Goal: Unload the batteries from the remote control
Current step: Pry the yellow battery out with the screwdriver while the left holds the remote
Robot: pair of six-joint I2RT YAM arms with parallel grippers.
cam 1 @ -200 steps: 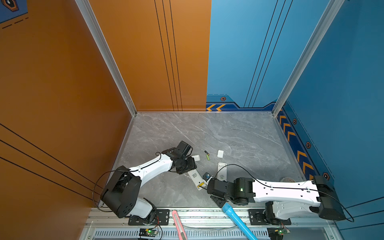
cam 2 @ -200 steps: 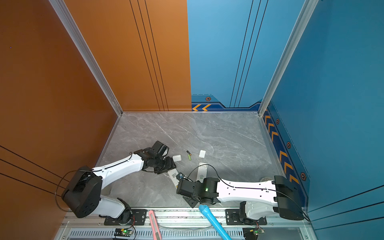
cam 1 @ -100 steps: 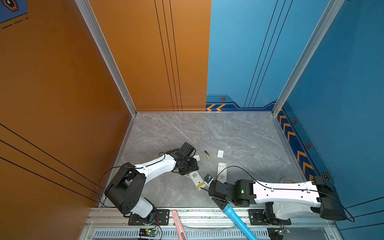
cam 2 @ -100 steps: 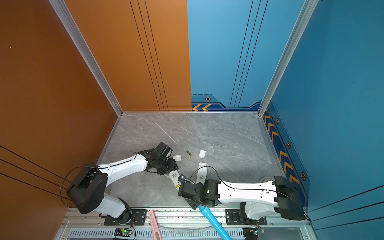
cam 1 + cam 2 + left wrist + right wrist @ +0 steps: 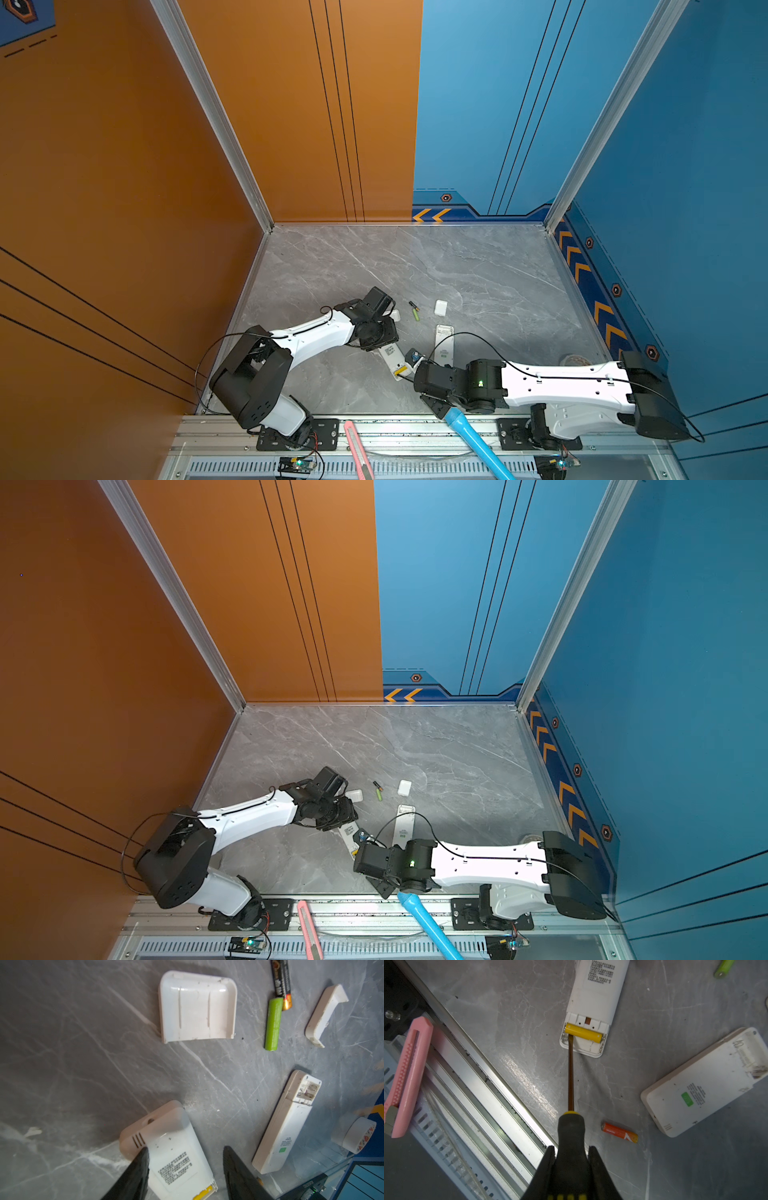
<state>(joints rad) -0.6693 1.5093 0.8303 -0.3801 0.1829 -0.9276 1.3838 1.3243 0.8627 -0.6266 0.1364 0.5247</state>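
Screwdriver (image 5: 571, 1136) in right fingers (image 5: 548, 1169) — right wrist alone shows tip at yellow battery (image 5: 583, 1034), left fingers (image 5: 133, 1176) wide astride remote (image 5: 176, 1157).

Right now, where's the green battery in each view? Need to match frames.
Top view: green battery, mid-table, next to the black battery.
Top view: same spot.
Left wrist: end against the black battery.
Right wrist: cut off at the frame edge.
Shared landmark: the labelled remote, in all four.
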